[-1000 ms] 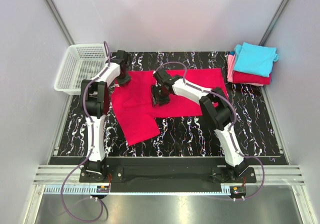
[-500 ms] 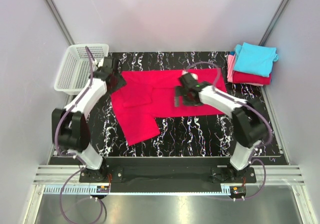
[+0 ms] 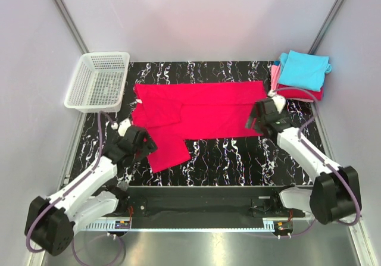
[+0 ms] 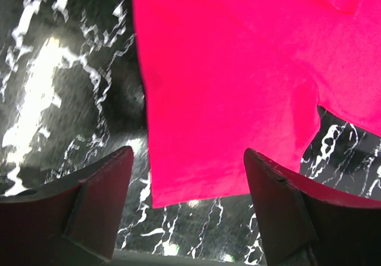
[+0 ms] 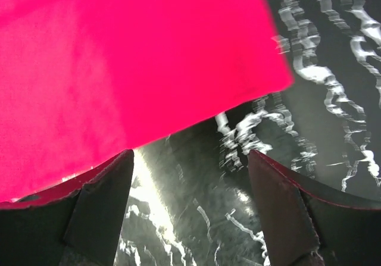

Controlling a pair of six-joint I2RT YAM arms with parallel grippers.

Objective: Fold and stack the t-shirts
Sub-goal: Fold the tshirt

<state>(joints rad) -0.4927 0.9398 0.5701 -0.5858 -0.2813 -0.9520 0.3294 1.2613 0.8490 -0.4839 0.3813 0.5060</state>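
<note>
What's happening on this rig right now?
Two arms are folding a red shirt that lies flat and partly folded on the table. The left tool is open by the shirt's near left flap, and the right tool is open by its near right corner. Neither holds any cloth. A stack of folded shirts, turquoise on top, sits at the far right corner.
</note>
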